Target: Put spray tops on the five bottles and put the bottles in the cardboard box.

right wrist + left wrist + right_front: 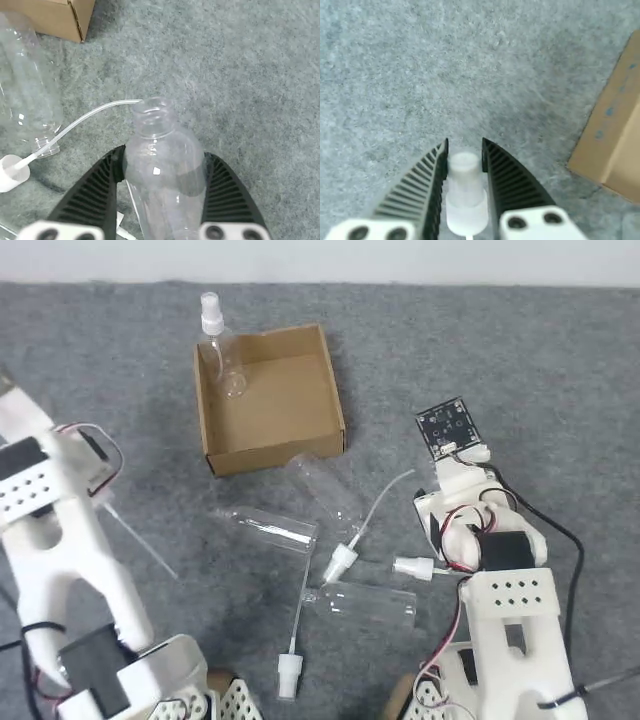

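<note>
Left wrist view: the left gripper (pixel 465 145) is clamped on a white spray top (pixel 465 172), with the cardboard box (pixel 615 140) nearby. The high view shows a capped bottle (pixel 225 355) in the box's far-left corner. In the right wrist view, the right gripper (pixel 164 155) grips an open-necked bottle (pixel 155 125).

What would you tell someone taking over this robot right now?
Hands: left hand shut on a spray top; right hand shut on an uncapped bottle.
Done: one capped bottle is in the cardboard box.
Around: three bare bottles and three loose spray tops lie on the grey mat.
Left: cap the held bottle and those three, then box all four.
</note>
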Controlling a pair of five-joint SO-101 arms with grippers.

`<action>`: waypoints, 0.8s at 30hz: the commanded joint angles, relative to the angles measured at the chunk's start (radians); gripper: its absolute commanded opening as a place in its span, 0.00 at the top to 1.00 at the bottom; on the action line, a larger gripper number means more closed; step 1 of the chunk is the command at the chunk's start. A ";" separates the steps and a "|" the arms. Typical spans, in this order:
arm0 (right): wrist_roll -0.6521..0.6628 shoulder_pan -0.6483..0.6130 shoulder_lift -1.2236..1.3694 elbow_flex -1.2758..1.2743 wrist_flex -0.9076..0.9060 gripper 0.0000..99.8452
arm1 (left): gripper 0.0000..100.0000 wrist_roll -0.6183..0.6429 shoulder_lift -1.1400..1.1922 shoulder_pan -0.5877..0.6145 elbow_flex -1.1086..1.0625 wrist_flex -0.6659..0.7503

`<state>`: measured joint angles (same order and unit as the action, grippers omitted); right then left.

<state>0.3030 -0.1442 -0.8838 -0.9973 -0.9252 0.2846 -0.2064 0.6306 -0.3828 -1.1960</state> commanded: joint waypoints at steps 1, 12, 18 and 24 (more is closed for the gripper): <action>-0.006 -0.007 -0.038 0.005 0.015 0.92 | 0.99 0.049 -0.012 0.005 0.085 -0.041; -0.008 -0.007 -0.038 0.005 0.015 0.92 | 0.99 0.054 -0.014 0.005 0.239 -0.195; -0.008 -0.005 -0.038 0.005 0.015 0.92 | 0.99 0.080 -0.141 0.002 0.278 -0.247; -0.008 -0.005 -0.038 0.005 0.015 0.92 | 0.99 0.095 -0.259 -0.023 0.240 -0.247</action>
<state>0.3030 -0.1442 -0.8838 -0.9973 -0.9252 0.3659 -0.3844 0.6229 -0.1588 -1.4323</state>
